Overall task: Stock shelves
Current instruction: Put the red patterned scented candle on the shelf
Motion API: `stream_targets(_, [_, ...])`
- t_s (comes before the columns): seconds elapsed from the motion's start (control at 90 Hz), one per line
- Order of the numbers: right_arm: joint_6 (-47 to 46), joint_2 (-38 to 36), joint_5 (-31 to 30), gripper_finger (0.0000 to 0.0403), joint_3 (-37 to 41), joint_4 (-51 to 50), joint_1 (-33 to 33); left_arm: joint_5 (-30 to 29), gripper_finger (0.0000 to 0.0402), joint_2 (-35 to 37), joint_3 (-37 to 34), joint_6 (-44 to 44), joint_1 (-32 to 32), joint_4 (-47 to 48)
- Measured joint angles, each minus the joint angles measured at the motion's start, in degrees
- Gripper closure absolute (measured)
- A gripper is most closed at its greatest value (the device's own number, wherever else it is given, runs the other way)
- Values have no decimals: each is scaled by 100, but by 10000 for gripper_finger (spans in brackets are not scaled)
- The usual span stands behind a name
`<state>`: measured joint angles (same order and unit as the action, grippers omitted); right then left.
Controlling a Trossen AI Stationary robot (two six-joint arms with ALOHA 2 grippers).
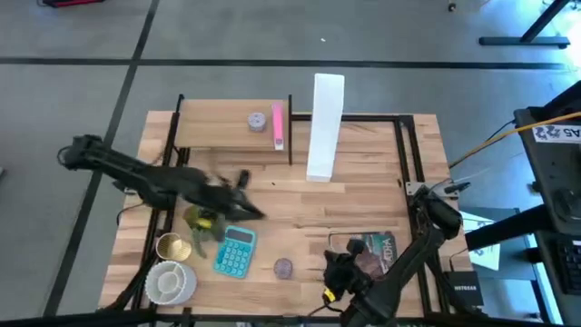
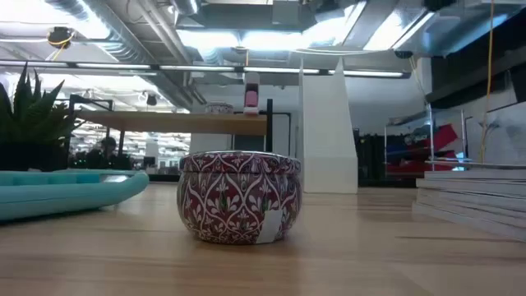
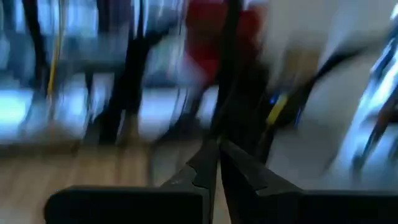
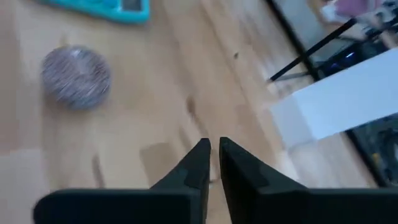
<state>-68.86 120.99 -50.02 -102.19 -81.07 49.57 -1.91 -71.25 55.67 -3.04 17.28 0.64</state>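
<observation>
The shelves are a raised light-wood plank (image 1: pixel 222 127) on a black frame at the far left, with a white upright file box (image 1: pixel 325 127) to its right. A small round tin (image 1: pixel 257 120) and a pink item (image 1: pixel 277 129) stand on the plank. My left gripper (image 3: pixel 215 148) is shut and holds nothing; it hangs over the table's middle left (image 1: pixel 254 212), above a small plant (image 1: pixel 201 221). My right gripper (image 4: pixel 213 146) is shut and holds nothing; it is near the front edge (image 1: pixel 334 265), right of a patterned tin (image 1: pixel 283 267).
A teal calculator (image 1: pixel 236 251), a gold cup (image 1: pixel 171 245) and a white bowl (image 1: pixel 171 282) sit at the near left. A magazine stack (image 1: pixel 377 250) lies at the near right. In the low view the patterned tin (image 2: pixel 238 197) stands in front.
</observation>
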Motion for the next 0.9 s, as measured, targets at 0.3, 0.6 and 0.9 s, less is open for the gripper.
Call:
stream_targets(0.3, [-565,0,-1,309,0,92,262,1260,384,-2241,1649,-97,424,2505])
stream_targets(0.6, [-587,0,-358,299,0,368,458,1051,232,-3059,1815,98,912,2390])
stream_targets(0.9, [-587,0,-395,299,0,481,484,236,119,-3563,1811,773,1218,1475])
